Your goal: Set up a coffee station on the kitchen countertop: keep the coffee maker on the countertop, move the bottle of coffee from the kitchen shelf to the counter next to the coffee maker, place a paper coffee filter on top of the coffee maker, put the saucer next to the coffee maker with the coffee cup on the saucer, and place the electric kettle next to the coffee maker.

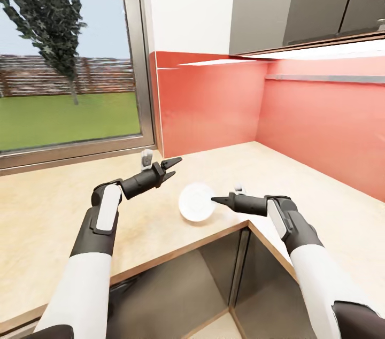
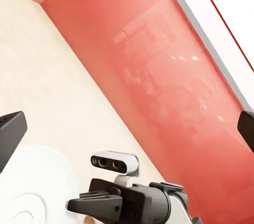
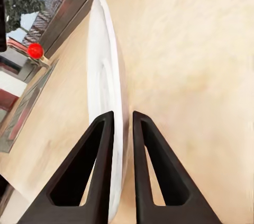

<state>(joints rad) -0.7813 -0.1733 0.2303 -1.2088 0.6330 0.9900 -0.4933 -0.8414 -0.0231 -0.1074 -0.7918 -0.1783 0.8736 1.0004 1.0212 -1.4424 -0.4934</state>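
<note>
The small round white saucer (image 1: 195, 202) is pinched by the right pincer (image 1: 215, 200) above the pale wood table (image 1: 48, 221); the left pincer (image 1: 172, 167) is spread; placement remains undone

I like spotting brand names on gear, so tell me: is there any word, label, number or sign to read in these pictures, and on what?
None can be read.
The saucer, held at its rim in the right gripper, is plain white.
The left gripper, the countertop and the red wall panel bear no lettering.
The pale marks on the red panel in the left wrist view are blurred reflections, not text.
</note>
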